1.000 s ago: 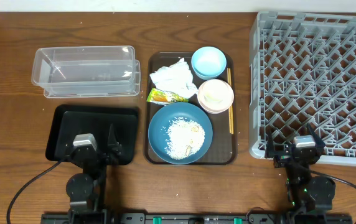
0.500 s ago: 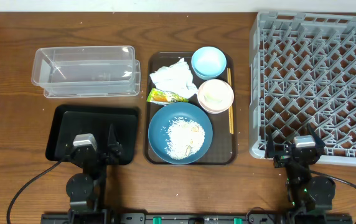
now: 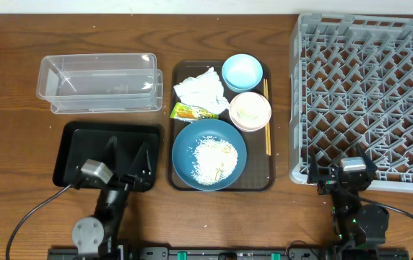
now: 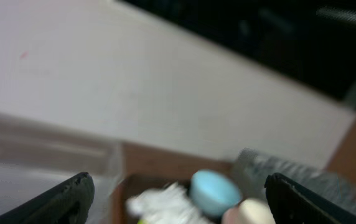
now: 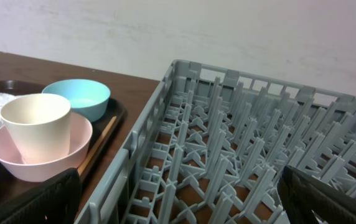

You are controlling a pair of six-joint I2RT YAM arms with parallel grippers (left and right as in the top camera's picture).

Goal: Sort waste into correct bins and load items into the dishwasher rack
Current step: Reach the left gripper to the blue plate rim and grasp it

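We'd go for the napkin (image 3: 201, 88) first: crumpled paper, v. light, soft, squashes under the pads, so a pinch on any raised fold should do. It lies at the back-left of the brown tray (image 3: 261, 180), touching the wrapper (image 3: 192, 111), which is thin, prob. slick film & best nipped by an edge. The rice (image 3: 212, 157) is loose grains heaped on the dark-blue plate (image 3: 185, 141). We judge it can't be pinched, so tip the plate, which is stiff, heavier, may chip, and is best taken at the rim. The cup (image 3: 248, 108) stands in the pink bowl (image 3: 266, 120), w/ the light-blue bowl (image 3: 242, 71) just behind; all hard & smooth, so rim grips. The chopsticks (image 3: 267, 123) lie along the tray's right edge: thin, flat, awkward to lift.

Left arm: raised at the near edge of the table (image 3: 11, 159). The left gripper (image 3: 127, 153) is over the near-right part of the black tray (image 3: 73, 141), angled toward the brown tray, fingers spread wide w/ nothing between. Its wrist view is blurred. The clear tub (image 3: 51, 94) sits behind the black tray. The right gripper (image 3: 341, 167) sits at the near-left corner of the rack (image 3: 380, 87), also spread apart & empty, facing across the lattice.
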